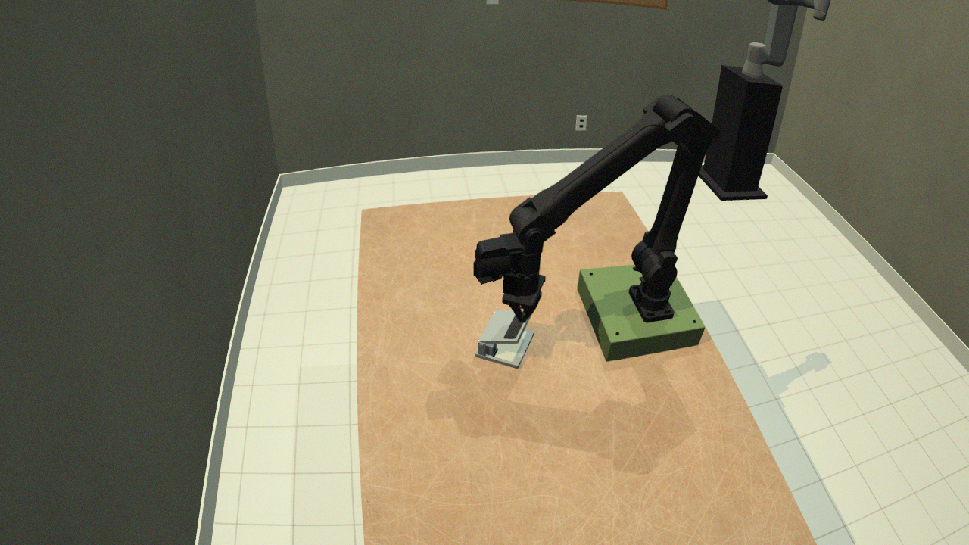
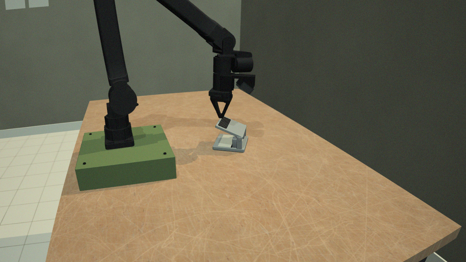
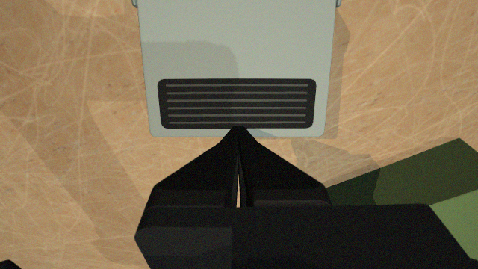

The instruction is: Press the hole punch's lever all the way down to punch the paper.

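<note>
A grey hole punch (image 2: 230, 135) stands on the wooden table, also in the top view (image 1: 503, 338). Its lever (image 2: 232, 127) is raised at a slant, with a black ribbed pad (image 3: 237, 103) at its free end. My gripper (image 2: 221, 116) is shut and empty, pointing straight down. Its tips (image 3: 238, 128) are at the near edge of the ribbed pad (image 2: 225, 122), right at or just above it; I cannot tell if they touch. Paper in the punch is not visible.
The arm's green base block (image 2: 125, 156) stands on the table left of the punch, and shows in the top view (image 1: 640, 311). The table's right edge (image 2: 342, 156) lies well beyond the punch. A black box (image 1: 742, 129) stands on the floor at the back.
</note>
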### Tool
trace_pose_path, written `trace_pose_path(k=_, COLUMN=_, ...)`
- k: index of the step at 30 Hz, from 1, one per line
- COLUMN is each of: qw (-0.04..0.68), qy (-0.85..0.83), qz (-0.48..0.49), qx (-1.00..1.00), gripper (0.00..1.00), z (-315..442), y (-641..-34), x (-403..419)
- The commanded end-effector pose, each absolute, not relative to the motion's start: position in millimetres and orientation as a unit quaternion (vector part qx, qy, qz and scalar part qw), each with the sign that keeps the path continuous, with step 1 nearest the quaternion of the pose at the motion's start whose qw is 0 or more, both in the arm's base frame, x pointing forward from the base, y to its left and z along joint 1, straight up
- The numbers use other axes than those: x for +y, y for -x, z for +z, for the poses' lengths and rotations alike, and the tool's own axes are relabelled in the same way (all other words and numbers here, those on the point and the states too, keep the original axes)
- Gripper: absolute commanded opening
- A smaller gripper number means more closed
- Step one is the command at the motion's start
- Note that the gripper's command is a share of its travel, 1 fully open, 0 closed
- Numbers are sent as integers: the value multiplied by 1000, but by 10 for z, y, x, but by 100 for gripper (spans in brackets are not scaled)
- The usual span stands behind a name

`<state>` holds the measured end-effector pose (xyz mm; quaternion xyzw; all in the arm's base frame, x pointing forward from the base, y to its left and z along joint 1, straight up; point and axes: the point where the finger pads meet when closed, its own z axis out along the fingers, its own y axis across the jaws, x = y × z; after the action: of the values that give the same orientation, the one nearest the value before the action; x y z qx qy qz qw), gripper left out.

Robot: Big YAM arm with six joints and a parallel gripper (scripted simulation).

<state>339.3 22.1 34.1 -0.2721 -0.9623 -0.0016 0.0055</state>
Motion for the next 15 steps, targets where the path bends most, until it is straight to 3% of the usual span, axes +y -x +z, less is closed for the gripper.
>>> trace_pose_path(k=1, qw=-15, qy=271, qz=-8, qx=-962, gripper=0, z=420, y=-3496, x=267)
trace_pose_path(k=15, qw=-17, qy=271, qz=-8, qx=-962, gripper=0, z=433, y=-3505, x=269)
